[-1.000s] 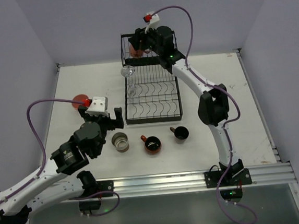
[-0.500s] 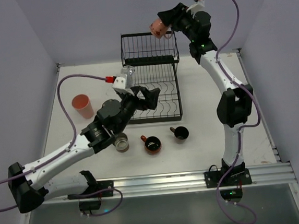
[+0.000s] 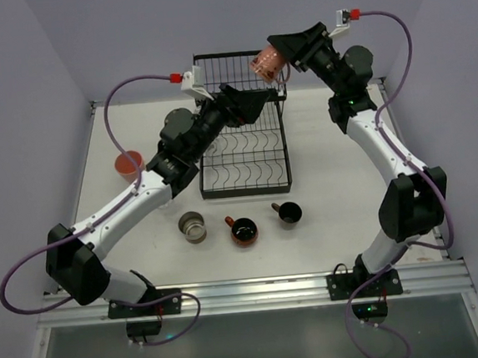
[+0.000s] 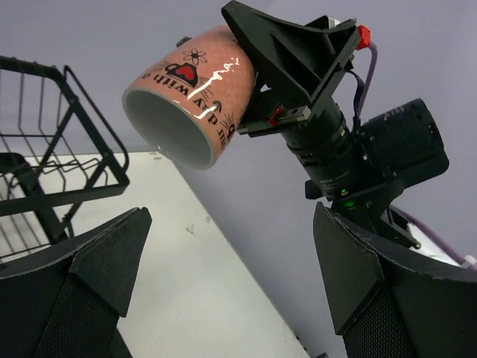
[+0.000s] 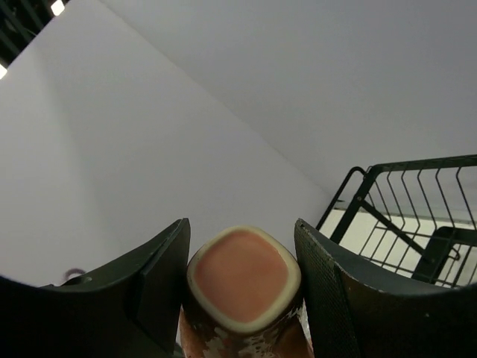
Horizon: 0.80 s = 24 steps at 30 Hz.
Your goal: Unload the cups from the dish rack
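The pink mug [image 4: 190, 97] has a pale inside and black lettering, perhaps with a red heart. The dish rack [image 3: 247, 192] is black wire.

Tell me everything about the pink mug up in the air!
The shiny pink mug has black writing, a heart picture and a pale inside. Its bottom is pink with a cream rim. It hangs tipped on its side in the air near the black wire dish rack, pinched by the right gripper. Nothing else touches it.
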Each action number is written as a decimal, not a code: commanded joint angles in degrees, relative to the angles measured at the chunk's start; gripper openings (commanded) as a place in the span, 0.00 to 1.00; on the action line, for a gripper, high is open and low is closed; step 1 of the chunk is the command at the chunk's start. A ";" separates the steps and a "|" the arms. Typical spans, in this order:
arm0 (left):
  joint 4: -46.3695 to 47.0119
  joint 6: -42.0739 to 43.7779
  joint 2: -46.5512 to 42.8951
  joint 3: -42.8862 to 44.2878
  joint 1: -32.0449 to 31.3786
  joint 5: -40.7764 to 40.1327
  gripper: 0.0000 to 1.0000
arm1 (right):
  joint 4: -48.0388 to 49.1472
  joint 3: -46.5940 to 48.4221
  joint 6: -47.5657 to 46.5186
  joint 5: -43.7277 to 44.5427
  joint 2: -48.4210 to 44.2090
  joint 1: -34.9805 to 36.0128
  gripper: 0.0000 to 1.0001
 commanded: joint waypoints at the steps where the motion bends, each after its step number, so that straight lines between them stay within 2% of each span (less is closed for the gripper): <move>1: 5.20 -4.95 1.54 4.38 0.79 6.21 0.98 | 9.54 -3.16 5.87 -3.27 -4.04 -0.59 0.12; 4: 5.64 -6.01 3.47 5.35 0.79 7.71 0.95 | 11.13 -5.27 6.84 -4.15 -5.27 -0.59 0.12; 5: 7.04 -6.10 3.65 5.35 0.79 8.06 0.90 | 11.39 -5.80 6.84 -4.32 -5.63 -0.59 0.12; 7: 8.36 -6.45 3.91 5.09 0.79 8.77 0.87 | 12.70 -8.08 7.63 -4.41 -6.86 -0.59 0.12; 11: 11.70 -7.07 5.32 5.09 0.70 10.53 0.70 | 15.51 -11.34 8.94 -4.94 -8.35 -0.59 0.12; 16: 12.94 -7.68 6.72 5.18 0.70 10.97 0.56 | 18.33 -15.91 10.79 -5.38 -10.19 -0.68 0.12; 24: 14.96 -8.91 7.52 4.21 0.79 10.79 0.53 | 22.46 -18.81 14.13 -4.50 -11.78 -0.59 0.12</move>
